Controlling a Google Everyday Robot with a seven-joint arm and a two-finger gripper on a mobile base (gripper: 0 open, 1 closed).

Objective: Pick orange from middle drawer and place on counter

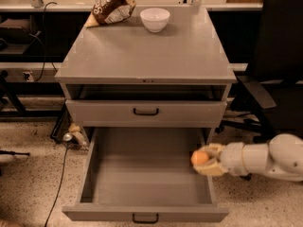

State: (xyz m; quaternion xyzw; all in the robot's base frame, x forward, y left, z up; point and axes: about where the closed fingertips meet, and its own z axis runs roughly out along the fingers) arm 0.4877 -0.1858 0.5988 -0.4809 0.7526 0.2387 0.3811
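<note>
The orange (pixel 199 158) is small and round, held between the fingers of my gripper (pixel 204 159) at the right side of the open middle drawer (pixel 142 174). The gripper is shut on the orange and holds it above the drawer's right wall, clear of the grey floor. My white arm (pixel 265 161) reaches in from the right. The counter (pixel 147 51) is the flat grey top of the cabinet, above and to the left of the gripper.
A white bowl (pixel 155 19) and a brown snack bag (pixel 111 6) sit at the back of the counter. A closed grey drawer front (pixel 146 111) lies above the open drawer. A black office chair (pixel 277 65) stands to the right. Cables lie on the floor at left.
</note>
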